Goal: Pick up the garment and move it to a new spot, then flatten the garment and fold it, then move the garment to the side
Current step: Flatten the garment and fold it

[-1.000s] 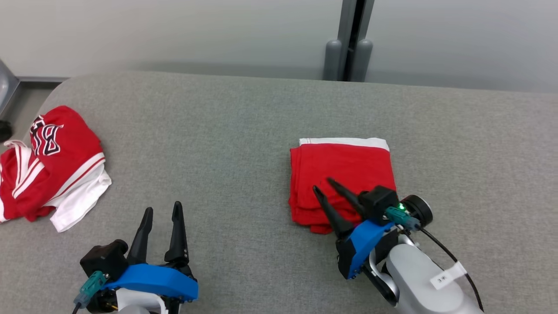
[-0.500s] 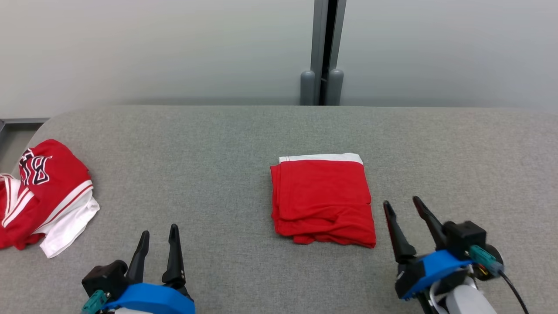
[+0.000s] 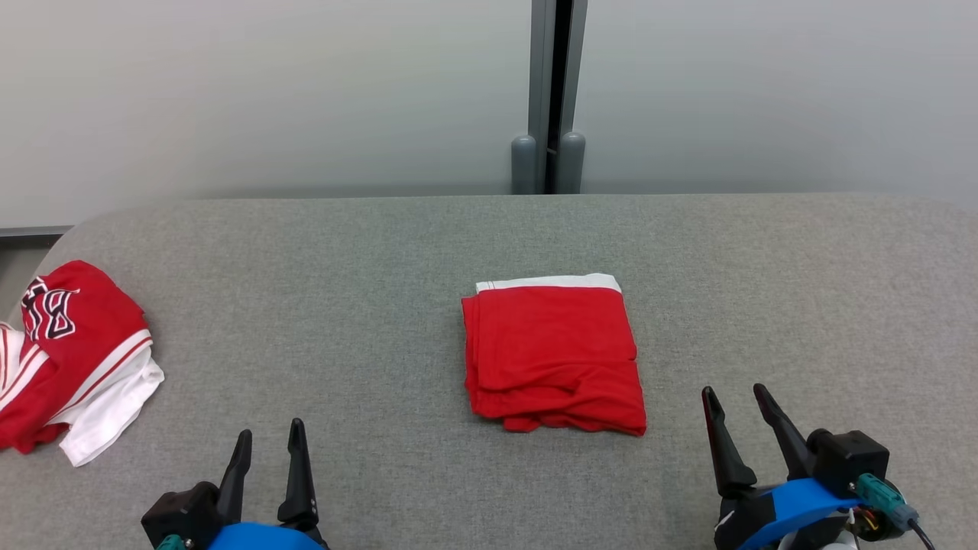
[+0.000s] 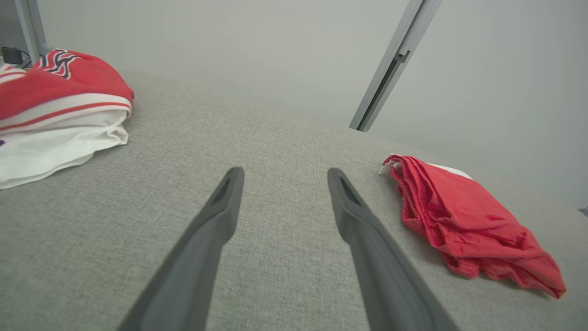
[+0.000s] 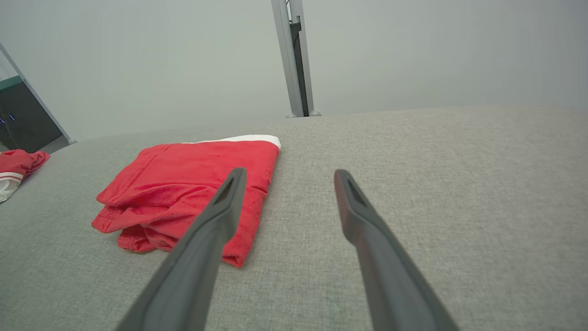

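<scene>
Head view, garment [image 3: 554, 355]: red, folded square, white band at far edge; lies mid-tabletop [image 3: 344, 252], touching neither hand.
Head view, left hand [image 3: 270, 429]: spread, empty, low at near edge.
Head view, right hand [image 3: 733, 389]: spread, empty, near garment's right corner; fold looks done.
Head view, jersey [image 3: 72, 367]: crumpled at left edge, well apart.
Left wrist view, garment: stacked layers, near hem rumpled.
Right wrist view, garment: left of fingers, untouched; move aside seemingly remains.
</scene>
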